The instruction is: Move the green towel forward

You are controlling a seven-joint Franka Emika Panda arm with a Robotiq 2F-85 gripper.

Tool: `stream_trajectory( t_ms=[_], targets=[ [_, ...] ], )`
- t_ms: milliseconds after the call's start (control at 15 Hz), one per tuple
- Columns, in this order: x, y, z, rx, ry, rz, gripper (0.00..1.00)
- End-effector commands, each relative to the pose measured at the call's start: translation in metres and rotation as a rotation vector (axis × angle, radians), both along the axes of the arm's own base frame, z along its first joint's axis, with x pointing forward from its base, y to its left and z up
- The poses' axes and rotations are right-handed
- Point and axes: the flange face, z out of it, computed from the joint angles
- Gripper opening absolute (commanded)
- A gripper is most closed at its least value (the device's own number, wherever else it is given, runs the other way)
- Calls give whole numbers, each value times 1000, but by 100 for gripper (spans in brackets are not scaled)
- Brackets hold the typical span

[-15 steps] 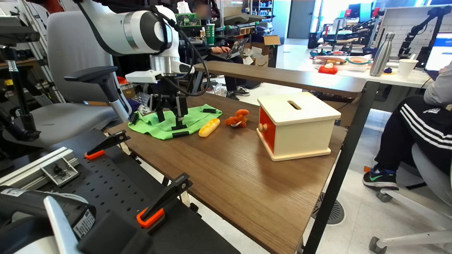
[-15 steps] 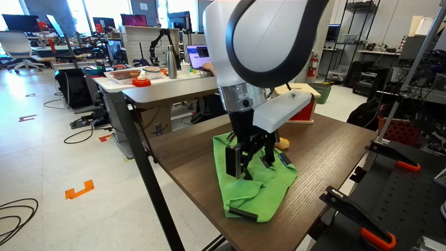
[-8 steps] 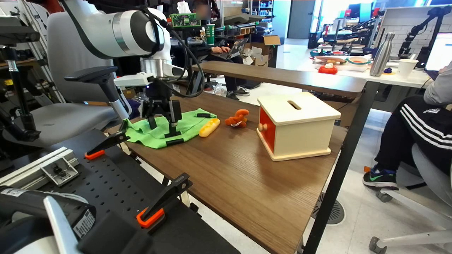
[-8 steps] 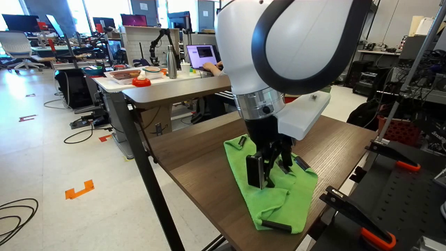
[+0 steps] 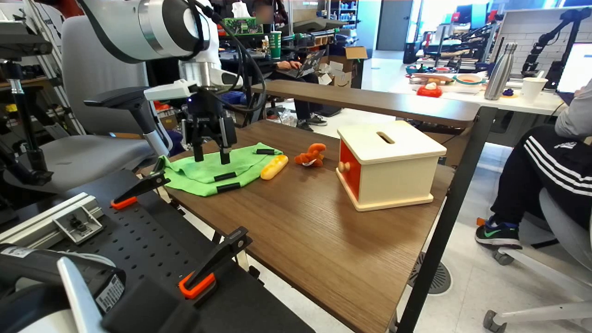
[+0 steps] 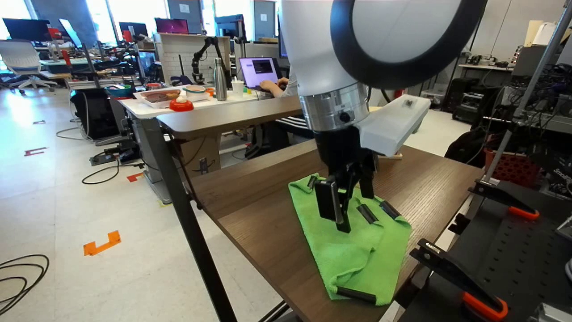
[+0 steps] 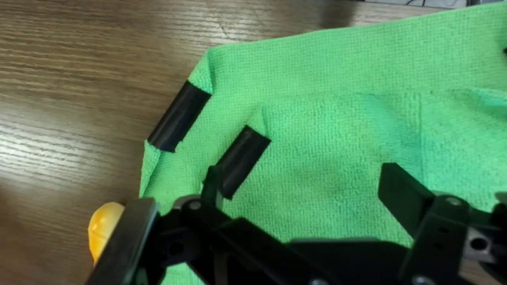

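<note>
The green towel (image 5: 247,164) lies rumpled, with black tape strips, on the brown table (image 5: 314,240). It also shows in an exterior view (image 6: 335,261) and fills most of the wrist view (image 7: 336,71). One part is folded over, so two layers show. My gripper (image 5: 212,160) is above the towel with its fingers pointing down, apart from the cloth. In an exterior view, the gripper (image 6: 355,212) has its fingers spread and empty. In the wrist view, the gripper (image 7: 303,168) has a wide gap between its fingertips, with only towel below.
A yellow-orange oblong object (image 5: 274,167) sits beside the towel, then an orange plush toy (image 5: 311,155). A wooden box with a red front (image 5: 397,173) stands farther along. A raised shelf (image 5: 370,99) runs along one side; clamps (image 5: 217,261) line the opposite edge.
The towel and gripper have shifted away from the wooden box and toward the clamp edge. In the last half second the gripper has risen off the towel, which now lies still.
</note>
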Motion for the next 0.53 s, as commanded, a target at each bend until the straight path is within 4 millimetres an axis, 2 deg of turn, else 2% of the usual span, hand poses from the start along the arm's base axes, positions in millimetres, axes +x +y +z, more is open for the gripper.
stream_trajectory(
  t_ms=[0, 133, 267, 333, 467],
  targets=[
    [-13, 7, 45, 4, -77, 7, 100],
    [-17, 8, 66, 11, -139, -21, 100],
    [-17, -3, 79, -26, -190, -38, 100],
    [-7, 7, 64, -7, -131, -27, 100],
    [-11, -1, 75, -22, -157, -39, 100]
  ],
)
